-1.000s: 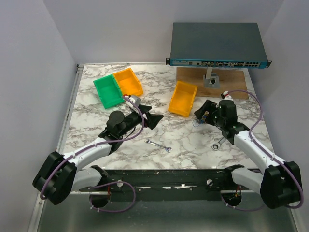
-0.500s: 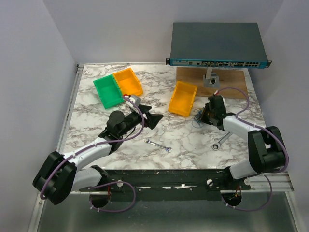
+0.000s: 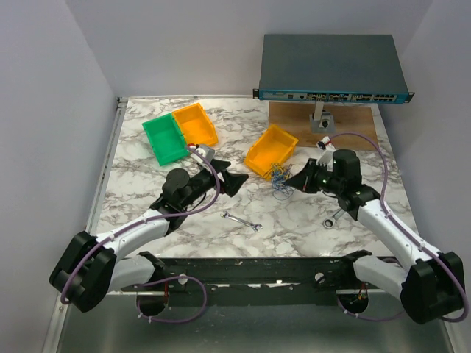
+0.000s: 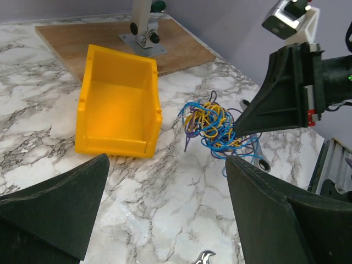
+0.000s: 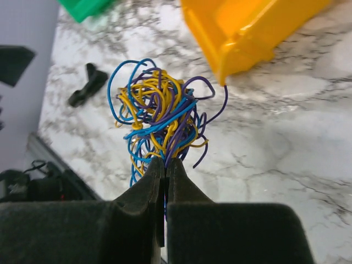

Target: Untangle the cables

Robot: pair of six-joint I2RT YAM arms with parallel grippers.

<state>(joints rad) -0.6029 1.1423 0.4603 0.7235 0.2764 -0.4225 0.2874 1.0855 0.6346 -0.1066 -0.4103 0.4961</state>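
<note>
Cables [image 5: 159, 118] in one blue, yellow and purple tangle, strands pinched between closed jaws of right gripper [image 5: 165, 165], just beside yellow bin [image 3: 271, 151], right of desk [image 3: 294, 220] centre, left gripper [image 3: 234, 180] jaws spread wide, gripping nothing, mid-desk, apart from tangle

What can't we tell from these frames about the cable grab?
- Right wrist: which strands the right gripper pinches. Its shut jaws cover the contact with the cables.
- Top external: single strands are too small to follow.
- Left wrist: the small wrench is cut off by the bottom edge.
</note>
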